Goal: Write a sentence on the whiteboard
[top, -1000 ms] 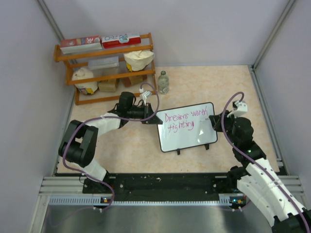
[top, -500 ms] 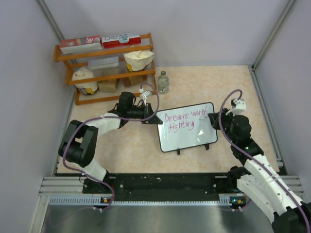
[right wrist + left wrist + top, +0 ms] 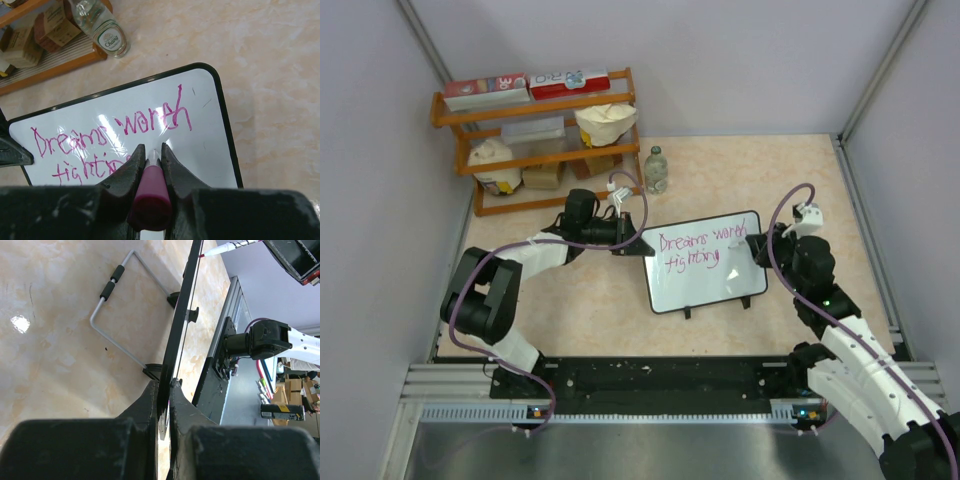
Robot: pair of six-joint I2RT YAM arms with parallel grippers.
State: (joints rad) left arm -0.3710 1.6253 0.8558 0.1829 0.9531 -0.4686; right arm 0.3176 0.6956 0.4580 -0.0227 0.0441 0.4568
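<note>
- Top view: whiteboard (image 3: 705, 262) sits mid-counter (image 3: 740, 170) between the two arms, near edge propped on small black feet.
- Left jaws are closed on the board's left edge. The left wrist view confirms it: board (image 3: 181, 325) seen edge-on, frame pinched between both fingers (image 3: 150, 405).
- Right jaws are closed on a magenta marker (image 3: 150, 187). This is clear only in the right wrist view; from above the marker is too small to make out.
- Sentence (image 3: 700, 248): pink, two lines, on the board's far half. The right wrist view reads "Dreams worth" (image 3: 110, 131) on top. The second line starts "fightin" and the rest is cut off by the jaws.
- Marker tip points at the board just under "worth". Can't tell whether it touches.
- Only the left wrist view shows the wire stand (image 3: 120, 315) behind the board, plus the marker tip (image 3: 227, 248) poking in at top.
- Far left: wooden shelf (image 3: 540, 140) with boxes and bags, clear bottle (image 3: 656, 170) beside it. The bottle label (image 3: 114, 41) is readable only from the right wrist.
</note>
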